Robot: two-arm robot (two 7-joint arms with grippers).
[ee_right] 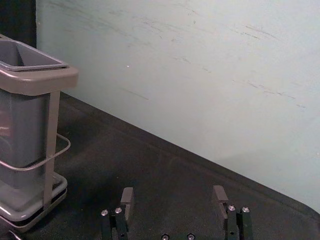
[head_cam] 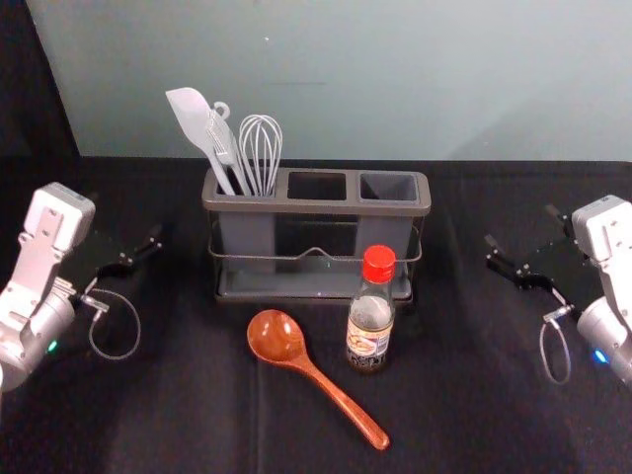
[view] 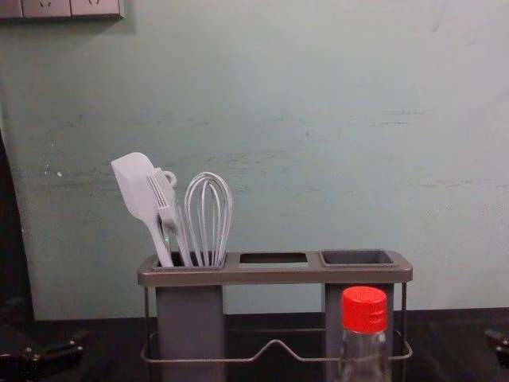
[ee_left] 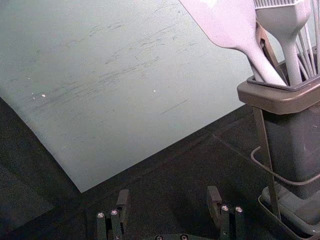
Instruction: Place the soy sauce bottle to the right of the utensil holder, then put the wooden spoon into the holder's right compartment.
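Bottle first: both our grippers wait wide apart and empty, the left (ee_left: 169,194) and the right (ee_right: 173,193) on either side of the holder (head_cam: 247,205).
The bottle (head_cam: 369,329) stands upright in front of the holder's right part, just beside the spoon (head_cam: 323,373), which lies flat, bowl toward the holder. We expect the bottle to be rigid, smooth and a little slippery, perhaps breakable, so we should close the right gripper squarely around its body, below the red cap (head_cam: 378,264). The spoon looks light and stiff; we would pinch its handle, which might roll.
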